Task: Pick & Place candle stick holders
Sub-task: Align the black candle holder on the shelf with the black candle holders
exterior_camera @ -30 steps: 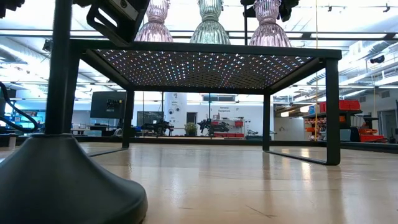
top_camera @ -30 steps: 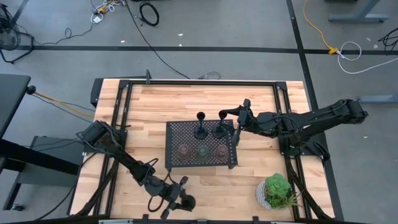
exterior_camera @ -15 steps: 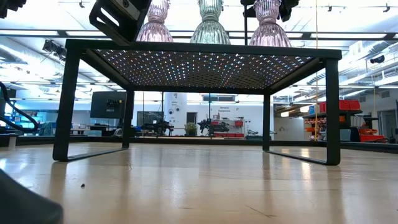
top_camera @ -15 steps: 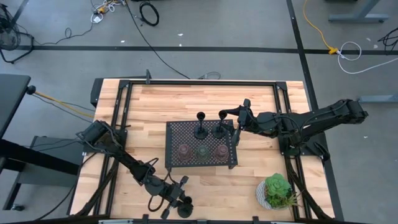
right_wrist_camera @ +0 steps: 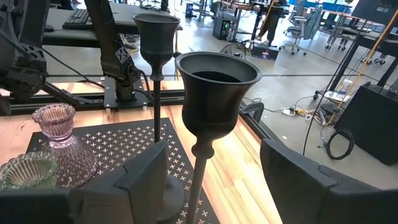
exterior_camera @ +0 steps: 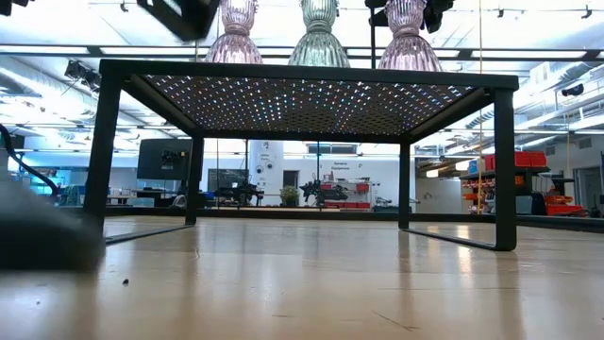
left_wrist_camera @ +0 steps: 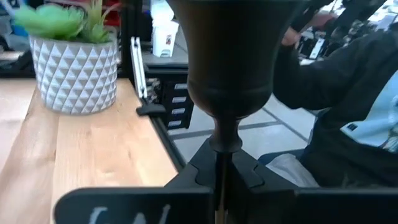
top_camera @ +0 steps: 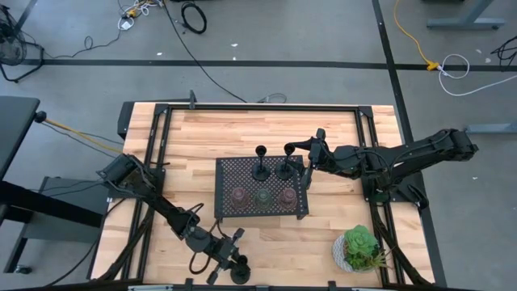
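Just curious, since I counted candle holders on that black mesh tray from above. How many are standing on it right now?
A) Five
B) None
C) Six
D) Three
A: on the black mesh tray stand two black stemmed holders and three glass holders; a third black holder is off it, in the left pincer.
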Controlling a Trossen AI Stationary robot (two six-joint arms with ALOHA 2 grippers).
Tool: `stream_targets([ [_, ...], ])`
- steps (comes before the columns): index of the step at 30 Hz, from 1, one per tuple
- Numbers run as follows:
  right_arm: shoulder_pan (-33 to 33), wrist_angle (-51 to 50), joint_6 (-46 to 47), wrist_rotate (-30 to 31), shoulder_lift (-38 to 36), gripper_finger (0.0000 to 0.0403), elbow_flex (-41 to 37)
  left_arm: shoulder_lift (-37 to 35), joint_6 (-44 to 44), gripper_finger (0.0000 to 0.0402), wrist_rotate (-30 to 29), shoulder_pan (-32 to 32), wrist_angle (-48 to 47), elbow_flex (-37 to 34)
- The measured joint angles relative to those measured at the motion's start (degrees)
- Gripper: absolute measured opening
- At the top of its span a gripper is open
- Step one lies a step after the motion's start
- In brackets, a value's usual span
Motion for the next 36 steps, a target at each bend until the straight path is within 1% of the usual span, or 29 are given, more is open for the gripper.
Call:
stream_targets([
  [10,0.0,0.0,0.0,0.0,0.0,0.0255,0.0,-5.7,1.0,0.0010,0.6,0.0,-0.4,0.0],
  [13,0.0,0.0,0.0,0.0,0.0,0.0255,0.0,-8.5,1.0,0.0018,0.6,0.0,-0.1,0.0],
  [19,0.0,0.0,0.0,0.0,0.0,0.0255,0.0,-14.4,3.2,0.0008,0.5,0.0,-0.7,0.0],
  [23,0.0,0.0,0.0,0.0,0.0,0.0255,0.0,-19.0,4.6,0.0019,0.2,0.1,-4.1,0.0],
  [25,0.0,0.0,0.0,0.0,0.0,0.0255,0.0,-21.5,6.2,0.0015,-0.2,0.2,-6.6,0.0],
  [28,0.0,0.0,0.0,0.0,0.0,0.0255,0.0,-24.9,8.6,0.0008,-2.5,0.2,-9.5,0.0],
  [32,0.0,0.0,0.0,0.0,0.0,0.0255,0.0,-29.8,10.8,0.0015,-6.0,0.2,-13.8,0.0],
  [36,0.0,0.0,0.0,0.0,0.0,0.0255,0.0,-34.6,13.2,0.0008,-10.7,0.3,-18.9,0.0],
])
